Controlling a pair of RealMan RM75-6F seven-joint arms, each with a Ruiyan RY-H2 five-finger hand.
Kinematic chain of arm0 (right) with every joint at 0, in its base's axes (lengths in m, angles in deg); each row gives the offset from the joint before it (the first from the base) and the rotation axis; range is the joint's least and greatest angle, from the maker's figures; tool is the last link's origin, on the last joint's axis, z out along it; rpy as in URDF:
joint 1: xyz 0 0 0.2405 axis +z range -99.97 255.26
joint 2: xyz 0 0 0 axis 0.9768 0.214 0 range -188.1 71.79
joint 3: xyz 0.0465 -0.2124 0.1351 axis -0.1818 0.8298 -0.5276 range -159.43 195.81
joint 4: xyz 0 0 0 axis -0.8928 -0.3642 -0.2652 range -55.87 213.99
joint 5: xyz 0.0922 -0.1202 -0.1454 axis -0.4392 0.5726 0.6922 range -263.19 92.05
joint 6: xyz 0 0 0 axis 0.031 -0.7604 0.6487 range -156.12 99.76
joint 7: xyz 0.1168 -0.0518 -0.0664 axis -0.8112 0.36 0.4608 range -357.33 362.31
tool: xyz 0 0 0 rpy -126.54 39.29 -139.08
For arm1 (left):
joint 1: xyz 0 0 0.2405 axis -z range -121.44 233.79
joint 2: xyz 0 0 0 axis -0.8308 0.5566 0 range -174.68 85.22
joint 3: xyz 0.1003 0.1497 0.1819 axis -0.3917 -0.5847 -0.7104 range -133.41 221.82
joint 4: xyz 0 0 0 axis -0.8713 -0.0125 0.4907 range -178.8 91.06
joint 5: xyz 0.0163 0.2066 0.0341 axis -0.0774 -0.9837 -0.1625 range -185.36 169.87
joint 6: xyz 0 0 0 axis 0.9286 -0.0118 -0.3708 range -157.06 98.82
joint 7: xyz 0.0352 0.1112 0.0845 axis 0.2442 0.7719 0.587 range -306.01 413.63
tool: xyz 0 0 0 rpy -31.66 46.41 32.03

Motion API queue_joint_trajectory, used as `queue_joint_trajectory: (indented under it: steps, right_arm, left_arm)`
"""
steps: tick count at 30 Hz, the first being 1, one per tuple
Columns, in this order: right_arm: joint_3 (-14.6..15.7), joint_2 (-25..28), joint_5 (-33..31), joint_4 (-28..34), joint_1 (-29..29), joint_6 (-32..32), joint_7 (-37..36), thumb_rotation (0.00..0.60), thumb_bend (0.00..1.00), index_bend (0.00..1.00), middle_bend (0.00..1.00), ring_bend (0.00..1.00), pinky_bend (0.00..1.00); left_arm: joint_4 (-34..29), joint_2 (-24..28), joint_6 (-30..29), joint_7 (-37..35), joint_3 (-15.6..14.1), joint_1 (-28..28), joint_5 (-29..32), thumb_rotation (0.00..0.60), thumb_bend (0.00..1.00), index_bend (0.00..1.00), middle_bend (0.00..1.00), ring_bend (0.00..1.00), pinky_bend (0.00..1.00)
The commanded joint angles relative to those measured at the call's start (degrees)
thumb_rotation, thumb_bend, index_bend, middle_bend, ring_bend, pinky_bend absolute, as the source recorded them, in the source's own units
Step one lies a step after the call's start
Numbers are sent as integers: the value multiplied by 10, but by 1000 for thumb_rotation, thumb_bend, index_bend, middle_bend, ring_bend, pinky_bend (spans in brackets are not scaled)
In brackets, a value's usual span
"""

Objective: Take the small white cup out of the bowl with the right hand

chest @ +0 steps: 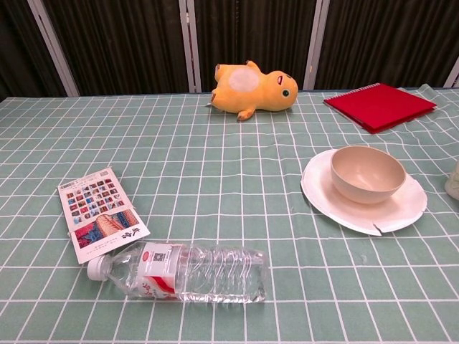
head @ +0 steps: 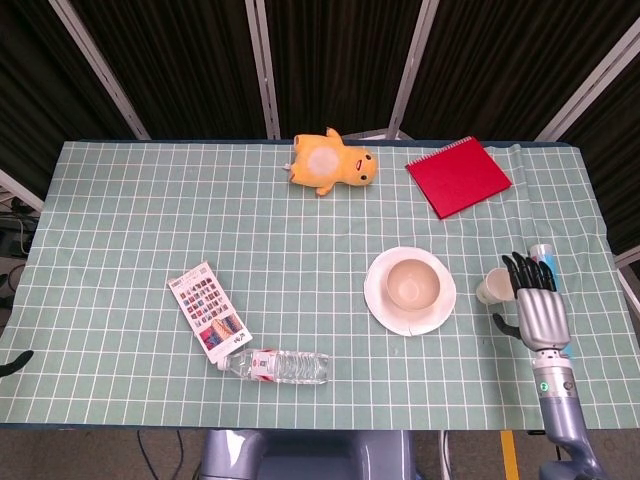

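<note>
The small white cup is outside the bowl, on the tablecloth just right of the plate; the chest view shows only a sliver of the cup at its right edge. My right hand is right beside the cup, fingers stretched out and thumb spread below it, nothing gripped. The beige bowl sits empty on a white plate; both views show the bowl. A fingertip of my left hand shows at the left edge of the head view.
A yellow plush toy and a red notebook lie at the back. A colourful card and a lying water bottle are at the front left. A small blue-topped object sits behind my right fingers.
</note>
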Motion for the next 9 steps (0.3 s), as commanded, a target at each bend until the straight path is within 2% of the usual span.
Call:
queue_joint_trajectory:
  steps: [1,9]
  right_arm:
    - [12,21,28,25,-15,-26,8,600,114,0,0,0,0]
    - [59,62,122,48,-52,-94,1,600,52,0,0,0,0]
  left_arm:
    - [1,0,0,0,0,0,0,600,0,0,0,0,0]
    - [8,-3,6,-1,1,2,6,600,0,0,0,0,0]
